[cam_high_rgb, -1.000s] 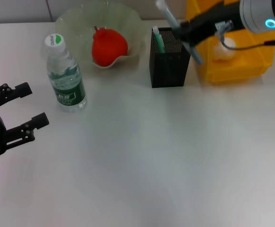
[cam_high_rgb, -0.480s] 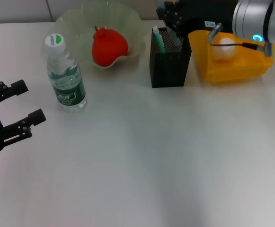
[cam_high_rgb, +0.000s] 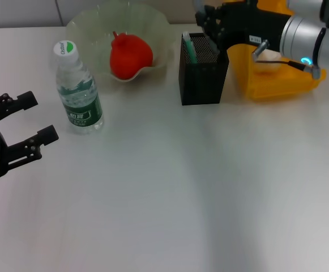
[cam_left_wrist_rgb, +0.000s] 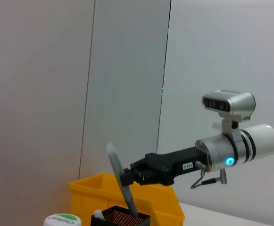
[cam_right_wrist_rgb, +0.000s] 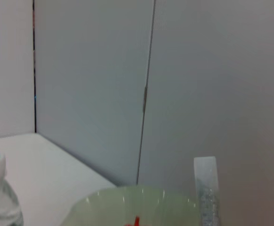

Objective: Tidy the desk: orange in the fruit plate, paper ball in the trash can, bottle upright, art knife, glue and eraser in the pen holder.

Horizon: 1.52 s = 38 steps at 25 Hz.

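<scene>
Now the right end effector (cam_left_wrist_rgb: 127, 178), closed on the translucent art knife (cam_left_wrist_rgb: 120, 181), has swung over the pen holder (cam_high_rgb: 203, 71) at the desk's far edge, ready for insertion; left end effector (cam_high_rgb: 20, 133) idles open

I read this as a lab or office test room: a plain white bench (cam_high_rgb: 209, 187), bare grey wall panels (cam_left_wrist_rgb: 127, 70) behind it, a yellow parts bin (cam_high_rgb: 277, 79), and a black mesh pen holder (cam_high_rgb: 203, 76).
</scene>
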Available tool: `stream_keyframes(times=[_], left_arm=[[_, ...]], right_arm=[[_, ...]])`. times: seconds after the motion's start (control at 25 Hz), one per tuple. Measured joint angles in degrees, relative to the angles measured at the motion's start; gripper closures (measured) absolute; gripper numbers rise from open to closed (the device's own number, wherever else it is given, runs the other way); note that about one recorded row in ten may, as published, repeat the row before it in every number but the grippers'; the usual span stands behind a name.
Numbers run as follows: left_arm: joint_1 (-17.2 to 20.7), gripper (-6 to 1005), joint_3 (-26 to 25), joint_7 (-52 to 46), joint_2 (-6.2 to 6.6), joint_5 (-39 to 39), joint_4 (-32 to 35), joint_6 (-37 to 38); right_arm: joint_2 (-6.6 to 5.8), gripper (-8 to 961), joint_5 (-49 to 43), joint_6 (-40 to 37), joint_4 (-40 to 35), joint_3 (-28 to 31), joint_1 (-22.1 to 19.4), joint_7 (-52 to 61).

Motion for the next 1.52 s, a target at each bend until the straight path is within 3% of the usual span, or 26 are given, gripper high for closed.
stream_keyframes(times=[0.32, 0.6, 0.88, 1.0, 1.04, 1.08, 1.12, 1.2, 1.32, 1.48, 1.52], left_arm=[[-0.67, 194, 0.01, -0.78, -0.01, 0.00, 0.06, -1.06], [-0.82, 194, 0.09, -0.67, -0.08, 0.00, 0.00, -1.42], [-1.04, 193, 0.16, -1.09, 0.18, 0.00, 0.01, -1.25], [-1.06, 193, 0.46, -1.97, 0.56, 0.00, 0.24, -0.68], [-1.11, 193, 0.54, -2.20, 0.73, 0.03, 0.26, -0.35], [-1.27, 193, 0.58, -2.33, 1.03, 0.27, 0.17, 0.27], [-1.42, 193, 0.59, -2.33, 1.25, 0.51, 0.08, 0.89], [-1.50, 193, 0.61, -2.33, 1.37, 0.66, 0.06, 1.25], [-2.28, 193, 0.70, -2.67, 1.85, 3.25, -0.03, 3.52], [-3.30, 193, 0.71, -3.17, 2.12, 6.36, -0.22, 4.81], [-3.59, 193, 0.71, -3.21, 2.13, 7.27, -0.31, 5.07]], right_arm=[[0.03, 822, 0.11, 0.34, 6.34, 0.44, 3.08, -3.25], [0.03, 794, 0.14, 0.33, 7.26, 1.19, 3.61, -3.45], [-0.05, 521, 0.16, -3.03, 6.16, 4.10, 2.75, -2.79], [-0.23, 436, 0.03, -11.95, 3.54, 8.98, 0.99, -1.03], [-0.81, 408, -0.29, -20.74, 1.37, 12.57, -0.39, 0.26], [-0.81, 379, -0.29, -20.74, 1.37, 12.57, -0.39, 0.26], [-1.73, 351, -0.41, -29.73, 0.09, 15.36, -1.61, 0.85], [-2.26, 313, -0.42, -33.96, -0.25, 16.47, -2.16, 0.89], [-4.61, 255, -2.58, -47.17, -0.54, 17.96, -3.85, 0.94], [-4.93, 199, -8.25, -52.74, -0.24, 18.48, -4.55, 0.35], [-4.29, 185, -10.78, -54.15, -0.03, 18.92, -5.71, -2.16]])
